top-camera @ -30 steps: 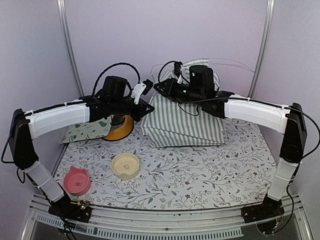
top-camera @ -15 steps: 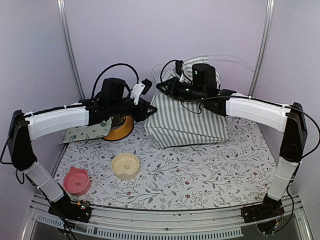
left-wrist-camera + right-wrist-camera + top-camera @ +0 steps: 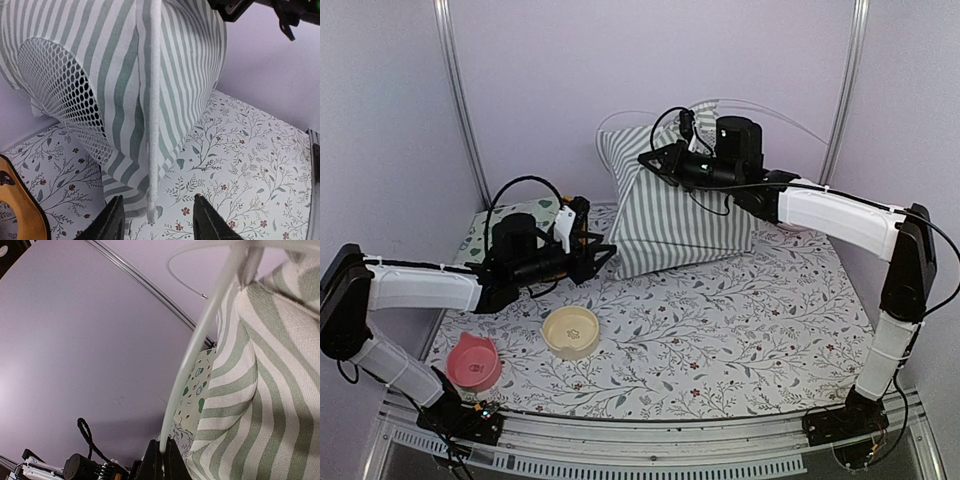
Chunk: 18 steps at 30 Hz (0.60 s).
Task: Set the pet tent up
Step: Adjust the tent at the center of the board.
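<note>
**Top external view:** The grey-green and white striped fabric pet tent (image 3: 670,215) is seen raised at upper centre of the floral-printed tabletop (image 3: 740,330). The right jaws are placed at its upper left edge, the left jaws beside its lower left corner.

**Left wrist view:** The left jaws are released. A white corner seam of the tent is seen ending between them, ungripped.

**Right wrist view:** The right jaws are clenched on a thin white flexible pole (image 3: 200,355).
</note>
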{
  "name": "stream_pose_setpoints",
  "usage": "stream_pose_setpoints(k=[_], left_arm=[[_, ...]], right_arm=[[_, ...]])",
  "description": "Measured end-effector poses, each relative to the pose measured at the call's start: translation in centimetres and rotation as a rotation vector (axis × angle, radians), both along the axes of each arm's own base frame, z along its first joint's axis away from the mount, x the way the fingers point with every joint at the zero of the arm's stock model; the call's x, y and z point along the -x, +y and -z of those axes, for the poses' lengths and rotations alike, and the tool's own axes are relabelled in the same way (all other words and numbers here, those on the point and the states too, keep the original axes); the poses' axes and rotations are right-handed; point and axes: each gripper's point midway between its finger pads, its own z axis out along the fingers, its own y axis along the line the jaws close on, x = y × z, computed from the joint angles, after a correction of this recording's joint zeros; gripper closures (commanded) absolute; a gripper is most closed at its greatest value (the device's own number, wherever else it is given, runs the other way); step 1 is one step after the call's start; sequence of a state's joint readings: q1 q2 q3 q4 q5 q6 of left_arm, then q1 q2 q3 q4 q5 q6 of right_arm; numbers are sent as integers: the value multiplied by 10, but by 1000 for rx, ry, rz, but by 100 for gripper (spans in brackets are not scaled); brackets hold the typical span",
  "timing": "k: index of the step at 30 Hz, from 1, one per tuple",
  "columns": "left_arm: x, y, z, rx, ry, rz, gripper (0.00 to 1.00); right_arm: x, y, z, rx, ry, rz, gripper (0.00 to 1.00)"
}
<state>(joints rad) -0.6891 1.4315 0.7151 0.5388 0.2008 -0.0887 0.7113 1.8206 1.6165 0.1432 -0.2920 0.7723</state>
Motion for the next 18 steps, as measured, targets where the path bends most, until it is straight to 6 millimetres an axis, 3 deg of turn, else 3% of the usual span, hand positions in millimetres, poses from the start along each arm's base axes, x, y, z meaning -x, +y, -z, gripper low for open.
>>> stream_pose_setpoints(k=[9, 18], left_arm=[[9, -7, -3, 75, -112, 22, 61], [7, -9, -9, 105, -190, 13, 70]], right_arm=[[6, -4, -26, -47, -23, -7, 100], [11, -7, -38, -64, -38, -10, 100]])
